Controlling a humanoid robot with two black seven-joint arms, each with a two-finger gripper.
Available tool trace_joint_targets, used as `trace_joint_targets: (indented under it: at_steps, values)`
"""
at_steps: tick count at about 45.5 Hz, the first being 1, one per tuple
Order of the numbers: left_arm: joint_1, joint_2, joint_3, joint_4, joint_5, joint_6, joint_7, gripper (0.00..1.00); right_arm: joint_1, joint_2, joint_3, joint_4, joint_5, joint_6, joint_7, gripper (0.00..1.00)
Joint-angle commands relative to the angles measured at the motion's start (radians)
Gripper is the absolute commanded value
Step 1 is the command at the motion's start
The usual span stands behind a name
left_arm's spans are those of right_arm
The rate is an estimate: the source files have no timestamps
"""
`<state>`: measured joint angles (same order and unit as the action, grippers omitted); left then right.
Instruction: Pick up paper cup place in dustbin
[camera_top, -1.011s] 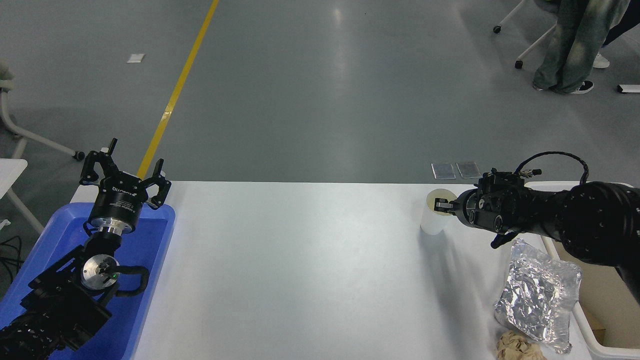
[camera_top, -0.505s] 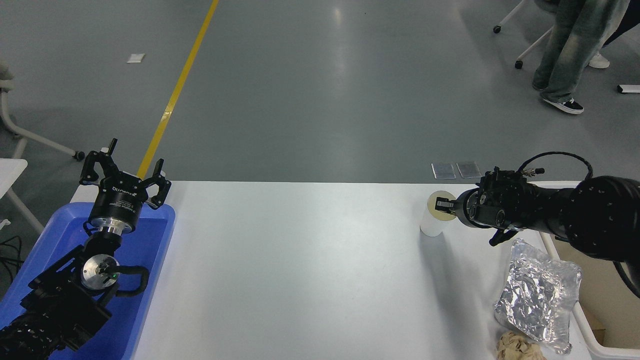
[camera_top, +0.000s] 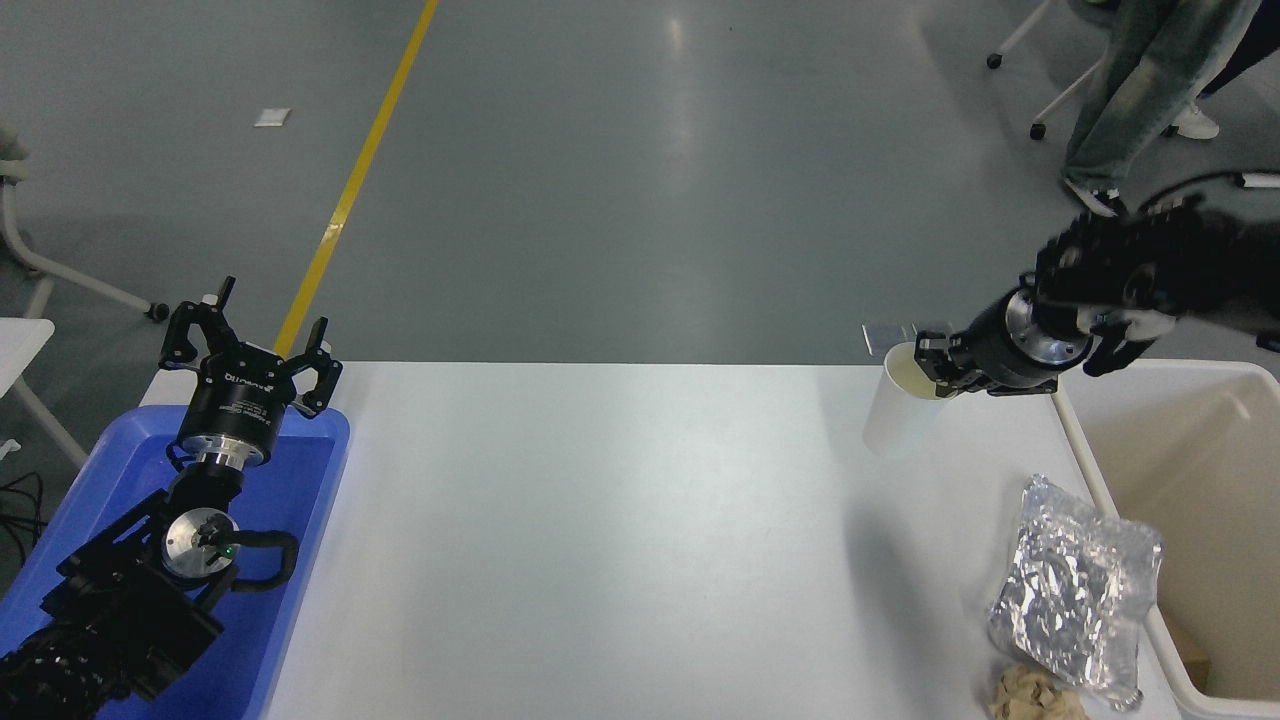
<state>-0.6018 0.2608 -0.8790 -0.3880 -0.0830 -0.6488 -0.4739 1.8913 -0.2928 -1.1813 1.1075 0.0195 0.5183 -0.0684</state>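
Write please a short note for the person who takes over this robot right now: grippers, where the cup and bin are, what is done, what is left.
Right gripper: shut on the rim of the paper cup, holding it tilted above the table's far right part.
Left gripper: open, empty, parked over the blue tray.
Dustbin: at the table's right edge, just right of the cup.
Done: cup gripped and lifted.
Left: carry it right over the bin's rim and release.
Also there: foil bag and brown paper ball beside the bin; not part of this job.
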Motion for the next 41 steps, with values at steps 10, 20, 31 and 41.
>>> trace_joint_targets:
  at_steps: [10,20,31,41]
  values:
    - [0.0,0.0,0.0,0.0,0.0,0.0,0.0,0.98,0.436,-0.094,-0.02,0.261,-0.182,0.177,0.01,0.0]
    - [0.0,0.0,0.0,0.0,0.0,0.0,0.0,0.98,0.587,-0.128,-0.023,0.347,-0.205,0.177,0.024,0.0]
    - [0.0,0.0,0.0,0.0,-0.001,0.0,0.0,0.98,0.65,-0.14,-0.04,0.362,-0.202,0.183,0.022,0.0]
    - [0.0,0.001,0.0,0.0,-0.001,0.0,0.0,0.98,0.689,-0.158,-0.067,0.361,-0.196,0.183,0.021,0.0]
